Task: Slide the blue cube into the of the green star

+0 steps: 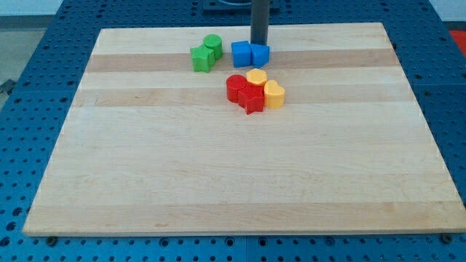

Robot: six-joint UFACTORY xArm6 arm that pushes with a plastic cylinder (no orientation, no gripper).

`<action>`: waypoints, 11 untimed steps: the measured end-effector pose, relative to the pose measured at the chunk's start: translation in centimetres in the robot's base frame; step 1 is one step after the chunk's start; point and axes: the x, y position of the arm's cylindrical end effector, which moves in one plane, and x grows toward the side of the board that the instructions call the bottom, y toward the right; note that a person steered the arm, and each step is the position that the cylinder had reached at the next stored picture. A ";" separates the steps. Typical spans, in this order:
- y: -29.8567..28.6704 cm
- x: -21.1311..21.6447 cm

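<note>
The blue cube sits near the view's top centre of the wooden board, touching a second blue block on its right. The green star lies to the cube's left with a small gap, touching a green cylinder behind it. My tip stands just behind the second blue block, at the cube's upper right.
A cluster lies just below the blue blocks: a red cylinder, a red star-like block, a yellow block and a yellow heart-like block. Blue perforated table surrounds the board.
</note>
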 end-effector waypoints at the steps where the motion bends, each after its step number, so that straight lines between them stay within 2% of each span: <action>1: -0.1 0.0; 3: 5.7 1.1; 4: 6.8 2.8; 5: 5.7 3.6; 8: -4.4 2.5; 9: -4.3 2.5; 11: 2.0 1.1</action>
